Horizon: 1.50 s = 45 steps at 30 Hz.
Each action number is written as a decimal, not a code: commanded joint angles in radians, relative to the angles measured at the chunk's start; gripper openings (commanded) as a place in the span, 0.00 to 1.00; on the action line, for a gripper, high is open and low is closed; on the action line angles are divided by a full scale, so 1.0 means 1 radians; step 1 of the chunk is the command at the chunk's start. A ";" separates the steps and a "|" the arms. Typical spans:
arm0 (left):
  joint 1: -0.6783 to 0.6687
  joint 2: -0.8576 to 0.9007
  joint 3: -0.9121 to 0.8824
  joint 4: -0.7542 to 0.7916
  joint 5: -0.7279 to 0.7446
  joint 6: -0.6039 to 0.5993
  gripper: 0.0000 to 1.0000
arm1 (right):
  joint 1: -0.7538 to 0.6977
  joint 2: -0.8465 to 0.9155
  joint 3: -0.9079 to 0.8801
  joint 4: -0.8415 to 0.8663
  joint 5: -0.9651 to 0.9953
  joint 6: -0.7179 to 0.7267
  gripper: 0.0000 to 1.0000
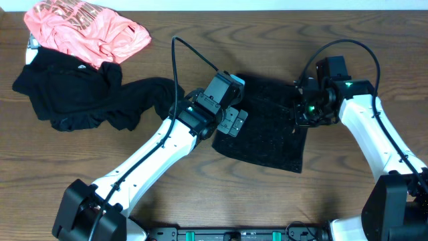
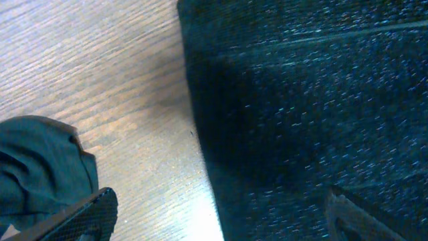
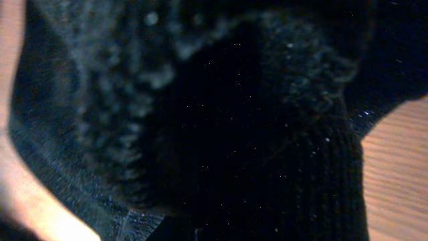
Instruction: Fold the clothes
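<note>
The right gripper [image 1: 299,109] clamps the coarse black speckled garment [image 1: 267,144] at its right edge, likely to fold it over, while the left gripper [image 1: 232,123] hovers over its left side, jaws apart

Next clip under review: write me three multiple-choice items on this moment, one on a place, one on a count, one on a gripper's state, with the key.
1. Where does the coral-pink shirt lie?
A. the table's far left corner
B. the centre
C. the near right edge

2. How many garments show in the overhead view?
A. two
B. three
C. four

3. How does the left gripper stand?
A. shut on the shirt
B. open over the speckled garment's edge
C. shut on nothing

Key:
A, it lies beyond the black top.
B, one pink, one plain black, one speckled.
B, its jaws stand wide apart in the left wrist view.
</note>
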 commanded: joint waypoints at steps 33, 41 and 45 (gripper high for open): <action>0.304 -0.013 0.031 -0.073 -0.004 -0.092 0.98 | 0.041 -0.032 -0.093 0.066 0.044 0.096 0.01; 0.311 -0.013 0.031 -0.081 -0.004 -0.092 0.98 | 0.053 -0.008 -0.219 0.256 -0.006 0.086 0.01; 0.311 -0.013 0.030 -0.084 -0.004 -0.092 0.98 | 0.054 0.018 -0.305 0.379 0.021 0.090 0.01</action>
